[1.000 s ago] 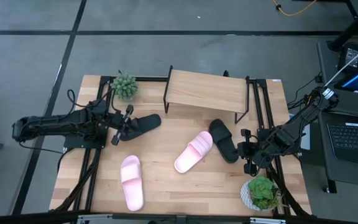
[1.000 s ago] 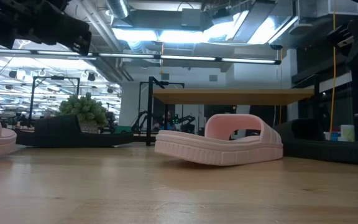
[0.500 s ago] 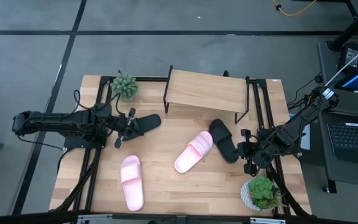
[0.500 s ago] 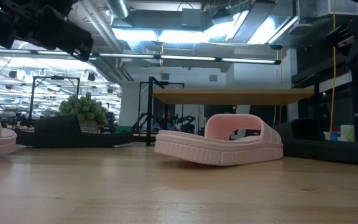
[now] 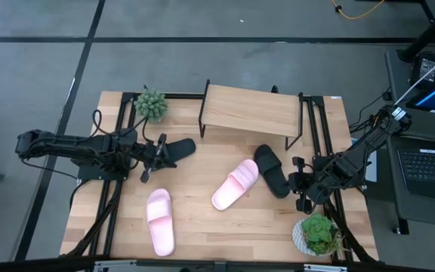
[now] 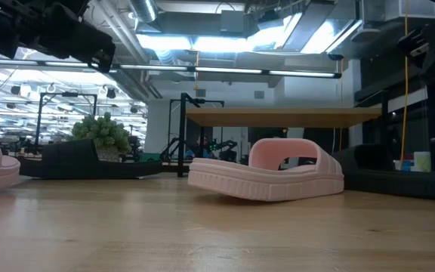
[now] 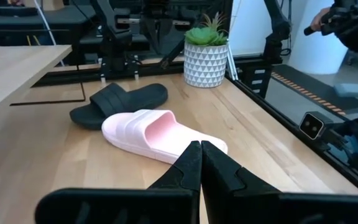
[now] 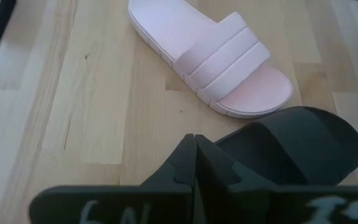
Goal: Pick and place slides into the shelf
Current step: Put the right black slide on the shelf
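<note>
- High view: four slides lie on the light wooden tabletop [image 5: 202, 219]. One plain black slide [image 5: 174, 149] lies left of the low shelf with a wooden plank top and thin black frame [image 5: 249, 109]; another black slide [image 5: 271, 170] lies in front of the shelf's right end, just beside a ribbed light pink slide [image 5: 236, 183]. A second pink slide [image 5: 160, 220] lies near the front left. The left gripper [image 5: 151, 150] sits at the first black slide's toe end. The right gripper [image 5: 300, 184] sits at the table's right edge, near a small green potted plant [image 5: 317, 234].
- Low view: the pink slide [image 6: 266, 176] lies centre, with the shelf [image 6: 282, 116] behind it.
- Left wrist view: the left gripper's [image 7: 201, 167] fingers are pressed together, holding nothing.
- Right wrist view: the right gripper's [image 8: 194, 158] fingers are likewise closed and empty, above the black slide [image 8: 294, 146].
</note>
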